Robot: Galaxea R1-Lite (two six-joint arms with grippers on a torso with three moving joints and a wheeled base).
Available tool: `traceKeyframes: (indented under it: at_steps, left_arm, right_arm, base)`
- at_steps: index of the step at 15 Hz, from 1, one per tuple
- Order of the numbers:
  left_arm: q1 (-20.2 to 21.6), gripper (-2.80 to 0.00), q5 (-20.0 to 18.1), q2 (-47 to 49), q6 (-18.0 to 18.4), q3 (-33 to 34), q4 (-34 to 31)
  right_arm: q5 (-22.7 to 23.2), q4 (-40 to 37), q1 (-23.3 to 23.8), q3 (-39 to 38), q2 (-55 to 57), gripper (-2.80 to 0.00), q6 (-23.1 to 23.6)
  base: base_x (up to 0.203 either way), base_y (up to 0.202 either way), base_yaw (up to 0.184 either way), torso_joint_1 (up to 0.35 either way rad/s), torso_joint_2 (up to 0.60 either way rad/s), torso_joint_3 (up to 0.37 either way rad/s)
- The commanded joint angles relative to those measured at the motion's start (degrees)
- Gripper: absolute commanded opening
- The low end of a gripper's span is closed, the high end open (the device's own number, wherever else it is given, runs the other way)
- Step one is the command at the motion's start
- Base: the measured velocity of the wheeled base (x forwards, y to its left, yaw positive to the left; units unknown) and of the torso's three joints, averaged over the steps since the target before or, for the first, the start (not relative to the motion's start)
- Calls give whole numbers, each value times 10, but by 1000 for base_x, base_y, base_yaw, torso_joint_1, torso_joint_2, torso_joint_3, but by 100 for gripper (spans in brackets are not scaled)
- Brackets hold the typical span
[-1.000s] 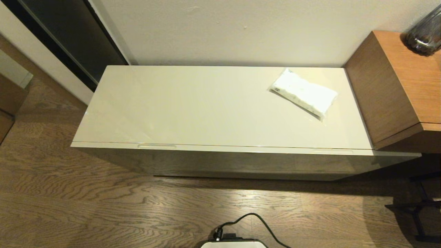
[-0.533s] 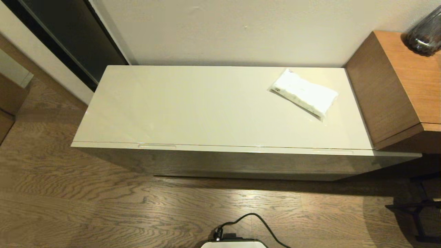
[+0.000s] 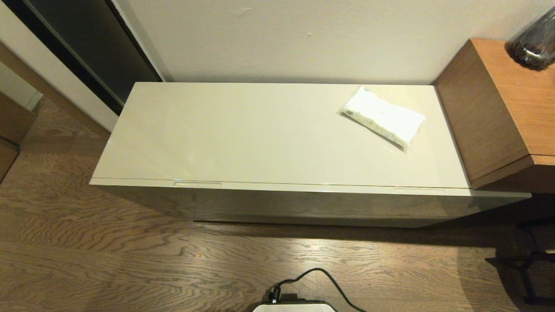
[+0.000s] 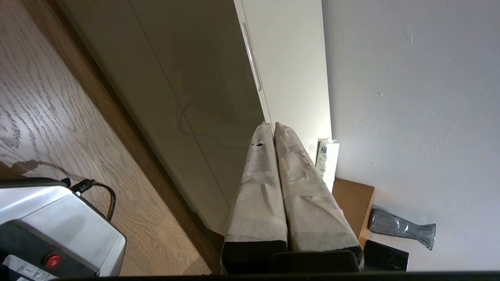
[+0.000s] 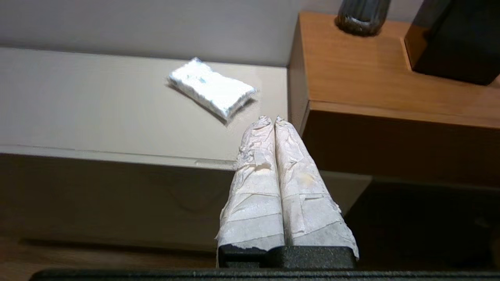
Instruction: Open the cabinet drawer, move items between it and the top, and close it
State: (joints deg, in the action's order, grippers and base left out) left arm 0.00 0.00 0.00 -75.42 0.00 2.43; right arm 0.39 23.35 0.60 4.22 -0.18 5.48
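The cabinet drawer (image 3: pixel 303 203) is closed, its off-white front flush under the top (image 3: pixel 260 134), with slot handles at the left (image 3: pixel 197 184) and the right (image 3: pixel 419 190). A white soft packet (image 3: pixel 381 117) lies on the top near its right end; the right wrist view also shows this packet (image 5: pixel 211 88). The black tape roll is out of view. Neither gripper appears in the head view. My left gripper (image 4: pixel 272 124) is shut and empty, held in front of the drawer front (image 4: pixel 203 97). My right gripper (image 5: pixel 271 118) is shut and empty, low before the cabinet's right end.
A taller brown wooden unit (image 3: pixel 498 104) adjoins the cabinet on the right, with a dark glass vase (image 3: pixel 535 39) on it. A wall runs behind. My base (image 3: pixel 295 305) and its black cable (image 3: pixel 321 277) rest on the wooden floor in front.
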Motion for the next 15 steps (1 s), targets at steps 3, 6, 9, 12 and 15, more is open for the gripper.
traceKeyframes:
  at_steps: [3,6,9,12,15]
  left_arm:
    - [0,-280,0,1,-4,0,0]
    - [-1,-280,0,1,-4,0,0]
    - [-1,-280,0,1,-4,0,0]
    - [0,-280,0,1,-4,0,0]
    - [0,-280,0,1,-4,0,0]
  right_arm:
    - [-3,1,0,-43,2,-280,-2]
    - [-15,-154,0,-43,1,-280,3]
    - [10,-233,0,-43,2,-280,1]
    - [10,-233,0,-43,2,-280,-5]
    - [8,-237,0,-43,1,-280,-9]
  base:
    - [0,0,0,0,0,0]
    - [0,0,0,0,0,0]
    - [0,0,0,0,0,0]
    - [0,0,0,0,0,0]
    - [0,0,0,0,0,0]
